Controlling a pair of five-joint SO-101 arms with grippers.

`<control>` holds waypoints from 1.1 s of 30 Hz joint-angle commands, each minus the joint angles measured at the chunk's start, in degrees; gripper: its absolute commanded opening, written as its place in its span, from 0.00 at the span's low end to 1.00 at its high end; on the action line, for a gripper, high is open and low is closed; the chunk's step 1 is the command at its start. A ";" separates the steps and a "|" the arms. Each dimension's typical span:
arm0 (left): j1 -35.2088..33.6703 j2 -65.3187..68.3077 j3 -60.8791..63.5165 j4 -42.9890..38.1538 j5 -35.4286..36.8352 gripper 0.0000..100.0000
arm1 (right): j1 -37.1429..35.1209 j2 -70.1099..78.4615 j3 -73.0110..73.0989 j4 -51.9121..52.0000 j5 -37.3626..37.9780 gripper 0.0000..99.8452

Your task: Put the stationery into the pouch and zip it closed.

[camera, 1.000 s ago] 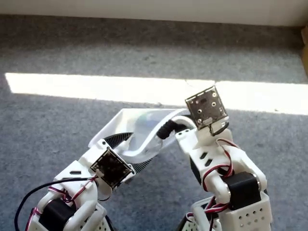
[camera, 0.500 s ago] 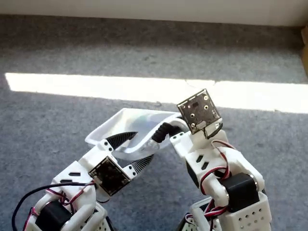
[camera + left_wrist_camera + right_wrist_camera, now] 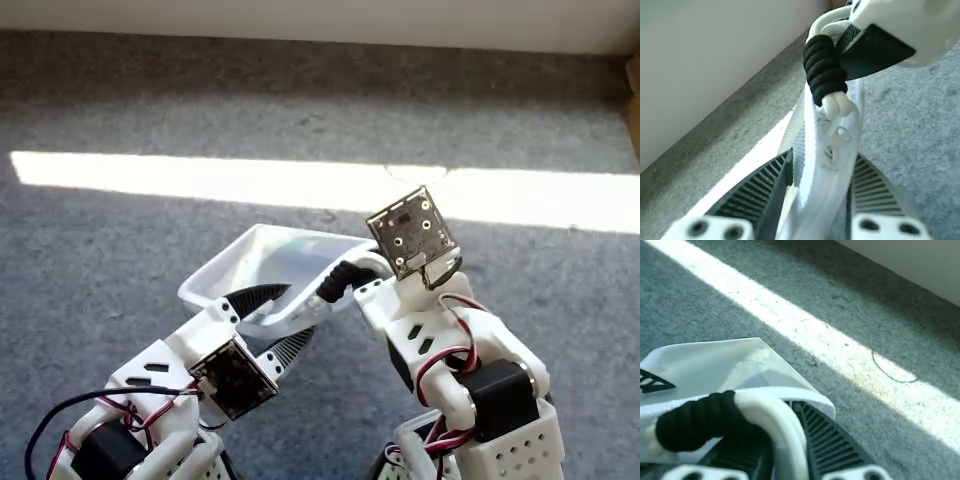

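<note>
**The right hand holds the pouch over the grey surface**

The white, see-through pouch point(image 3: 268, 262) hangs between the two arms, near the middle of the carpeted surface point(image 3: 120, 280). The left hand point(image 3: 272, 320) is partly open around the pouch's near edge, with one black ribbed finger point(image 3: 765, 187) on each side of the zip strip. The right hand point(image 3: 356, 284) grasps the pull loop point(image 3: 767, 412), a white strap with a black corded wrap that juts out towards the left arm. A faint greenish shape shows through the pouch wall, too blurred to name. It cannot be told whether the pouch's far corner touches the surface. A band of sunlight point(image 3: 180, 178) crosses the carpet behind the pouch, and a pale wall point(image 3: 300, 15) runs along the far edge.
</note>
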 commanded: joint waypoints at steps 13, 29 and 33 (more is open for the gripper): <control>-5.49 0.04 -0.57 4.84 -0.70 0.23 | -0.31 -0.84 -0.84 -0.04 0.79 0.00; -10.77 0.04 -3.03 7.03 -0.62 0.21 | -0.31 -0.84 -0.57 -0.31 0.79 0.00; -10.77 0.04 -3.03 7.03 -0.62 0.20 | -0.31 -0.84 -0.48 -0.31 0.79 0.00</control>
